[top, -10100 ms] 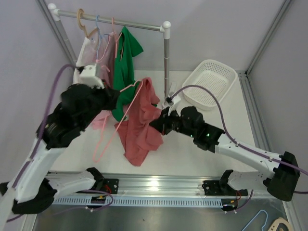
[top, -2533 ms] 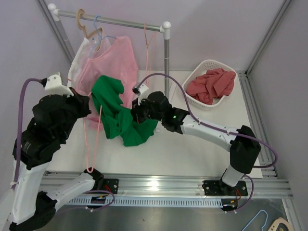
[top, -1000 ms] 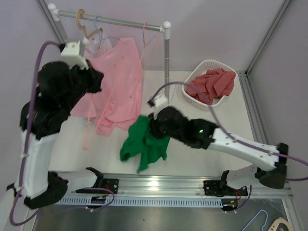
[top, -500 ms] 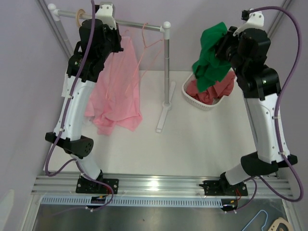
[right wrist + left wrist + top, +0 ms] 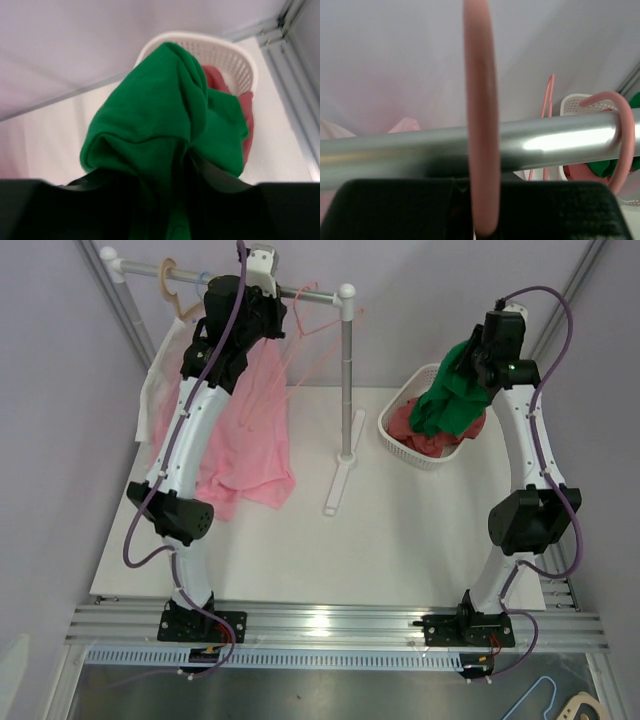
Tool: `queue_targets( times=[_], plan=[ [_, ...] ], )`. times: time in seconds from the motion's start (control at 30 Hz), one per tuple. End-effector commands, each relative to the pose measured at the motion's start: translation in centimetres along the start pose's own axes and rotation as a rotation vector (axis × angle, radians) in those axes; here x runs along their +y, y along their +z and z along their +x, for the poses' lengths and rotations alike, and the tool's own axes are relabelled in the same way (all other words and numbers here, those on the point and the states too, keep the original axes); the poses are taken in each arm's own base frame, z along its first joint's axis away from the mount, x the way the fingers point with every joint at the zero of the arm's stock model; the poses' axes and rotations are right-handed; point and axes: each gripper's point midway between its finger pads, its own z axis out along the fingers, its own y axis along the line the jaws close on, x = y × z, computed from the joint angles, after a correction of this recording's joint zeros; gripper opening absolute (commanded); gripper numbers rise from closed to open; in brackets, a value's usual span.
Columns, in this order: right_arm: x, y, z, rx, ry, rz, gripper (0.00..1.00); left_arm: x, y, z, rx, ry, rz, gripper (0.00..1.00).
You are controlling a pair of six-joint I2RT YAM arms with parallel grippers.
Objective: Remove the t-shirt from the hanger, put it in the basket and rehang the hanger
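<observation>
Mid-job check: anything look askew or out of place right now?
Pink t-shirt hangs lopsided from the rail, its hem bunched on the table. Green t-shirt dangles from the right claw above the basket, not yet dropped in. Nothing looks spilled or damaged.

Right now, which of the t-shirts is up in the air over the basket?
The green t-shirt: it hangs from the right fingers above the white basket. The red t-shirt lies inside it; the pink t-shirt hangs by the rail.

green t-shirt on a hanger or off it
Off. The green t-shirt hangs bunched from the right pincer alone, over the white basket, its lower end touching the red garment inside.
</observation>
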Motion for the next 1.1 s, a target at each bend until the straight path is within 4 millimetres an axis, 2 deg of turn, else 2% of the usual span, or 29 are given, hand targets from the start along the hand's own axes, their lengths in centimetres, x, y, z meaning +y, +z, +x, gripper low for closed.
queue_targets(
  times=[0.0,0.03,0.07,0.1,0.13,0.17,0.2,0.23,0.27,0.33,0.37,0.4,0.43,0.47,0.5,0.57,0.6,0.77,0.8,0.83,0.87,0.9,0.93,0.97,1.0,1.03,1.07],
  plan=[
    [1.1,0.5,-0.6,-0.038,0.036,-0.026,0.46,-1.4,-0.2,-3.4,-0.113,0.018,0.09,0.01],
    [1.0,0.1,-1.1,-0.059,0.042,-0.021,0.58,-1.7,0.2,-2.9,-0.103,0.015,0.103,0.01],
    [0.9,-0.1,-1.2,-0.067,0.047,-0.021,0.74,-1.7,0.4,-2.5,-0.096,0.014,0.106,0.01],
    [0.7,0.0,-0.4,-0.058,0.045,-0.017,0.99,-1.7,0.6,-2.1,-0.084,0.012,0.106,0.01],
    [0.8,-0.4,-0.8,-0.074,0.047,-0.028,0.99,-1.7,0.6,-1.9,-0.08,0.013,0.103,0.01],
    [0.9,-1.0,-1.3,-0.086,0.047,-0.039,0.99,-1.7,0.4,-2.1,-0.082,0.013,0.1,0.06],
    [1.0,-1.3,-1.5,-0.09,0.045,-0.043,0.99,-1.4,0.5,-1.3,-0.061,0.01,0.087,0.11],
    [1.1,-1.5,-1.7,-0.092,0.045,-0.049,1.0,-1.3,0.3,-1.2,-0.059,0.011,0.082,0.2],
    [1.5,-1.7,-1.7,-0.089,0.044,-0.069,1.0,-1.3,-0.9,-2.4,-0.079,0.011,0.079,0.26],
    [1.8,-2.0,-1.9,-0.088,0.041,-0.089,1.0,-1.0,-1.7,-1.7,-0.055,0.017,0.066,0.3],
    [2.2,-2.2,-1.9,-0.086,0.038,-0.105,1.0,-1.0,-3.8,-3.8,-0.098,0.02,0.061,0.41],
    [2.4,-2.3,-1.9,-0.085,0.037,-0.112,0.99,-0.9,-3.9,-2.2,-0.061,0.021,0.061,0.46],
    [2.6,-2.4,-2.0,-0.085,0.038,-0.121,1.0,-1.0,-4.9,-3.2,-0.093,0.026,0.064,0.53],
    [2.8,-2.6,-2.0,-0.084,0.037,-0.13,0.99,-1.1,-5.9,-3.9,-0.108,0.027,0.068,0.65],
    [3.4,-2.8,-2.0,-0.082,0.036,-0.148,1.0,-1.2,-7.5,-4.8,-0.127,0.028,0.076,0.69],
    [3.8,-3.0,-1.9,-0.08,0.033,-0.161,0.99,-1.1,-9.1,-5.7,-0.138,0.038,0.074,0.75],
    [4.0,-3.2,-1.9,-0.08,0.032,-0.17,0.99,-1.0,-10.3,-6.5,-0.15,0.045,0.071,0.77],
    [5.2,-3.6,-1.3,-0.062,0.018,-0.202,1.0,0.7,-13.5,-7.0,-0.147,0.054,0.062,0.8],
    [5.4,-3.7,-1.2,-0.059,0.018,-0.209,1.0,1.1,-13.4,-5.6,-0.118,0.054,0.055,0.8],
    [5.5,-3.6,-1.0,-0.053,0.018,-0.213,0.99,2.1,-15.2,-6.7,-0.155,0.059,0.028,0.8],
    [5.6,-3.7,-0.9,-0.05,0.019,-0.22,0.99,2.6,-15.8,-6.8,-0.169,0.048,0.015,0.81],
    [5.7,-3.7,-0.8,-0.047,0.021,-0.223,0.99,3.0,-15.5,-5.6,-0.16,0.034,0.022,0.82],
    [5.9,-3.8,-0.8,-0.046,0.022,-0.23,0.99,4.4,-16.4,-6.0,-0.177,0.005,-0.003,0.83],
    [6.1,-3.9,-0.8,-0.045,0.021,-0.238,0.99,5.1,-16.3,-5.7,-0.171,-0.007,-0.011,0.84],
    [6.2,-4.0,-0.7,-0.044,0.02,-0.239,0.99,5.5,-16.1,-5.2,-0.16,-0.015,-0.009,0.84],
    [6.2,-4.0,-0.8,-0.045,0.02,-0.241,0.99,7.0,-15.9,-4.9,-0.15,-0.031,-0.039,0.83],
    [6.3,-4.1,-0.7,-0.043,0.02,-0.247,0.99,7.8,-15.1,-4.2,-0.131,-0.045,-0.048,0.83]
  ],
)
